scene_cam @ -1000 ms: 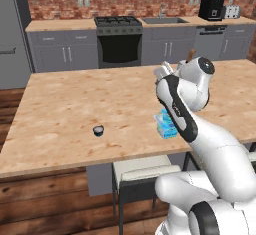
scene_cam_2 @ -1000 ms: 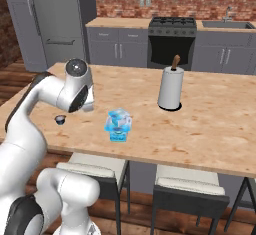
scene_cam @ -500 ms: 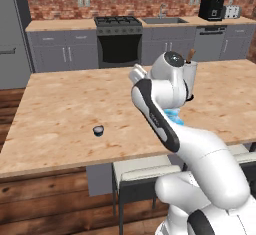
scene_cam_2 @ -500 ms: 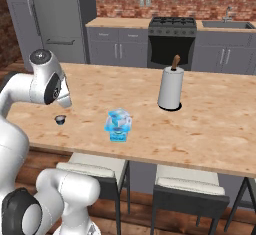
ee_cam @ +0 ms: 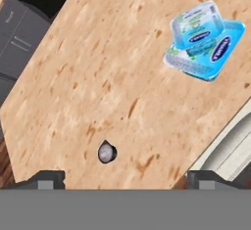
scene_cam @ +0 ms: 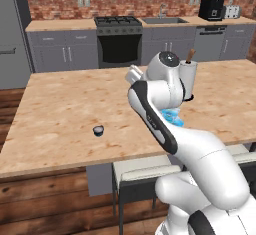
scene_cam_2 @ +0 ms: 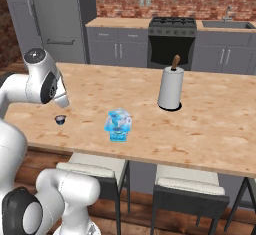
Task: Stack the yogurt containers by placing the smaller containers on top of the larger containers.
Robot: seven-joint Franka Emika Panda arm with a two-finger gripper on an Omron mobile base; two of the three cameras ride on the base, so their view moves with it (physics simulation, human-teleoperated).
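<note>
I am holding the gripper [ee_cam: 125, 182] above the worktop's [ee_cam: 122, 82] near edge, its fingers spread wide and empty. The dark cup [ee_cam: 106, 152] is standing just ahead of the tips, slightly left of centre, apparently upright. Farther along, the blue cup [ee_cam: 198, 26] is already sitting on the tub [ee_cam: 223, 53]. The paper roll [scene_cam_2: 170, 89] is standing beyond. I am finding the dark cup's axis hard to read.

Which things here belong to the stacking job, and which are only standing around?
Job: blue tub; small blue cup already on top of it; tiny dark cup alone on the counter; tool, open above it.
Around: paper roll; stove; stools.
</note>
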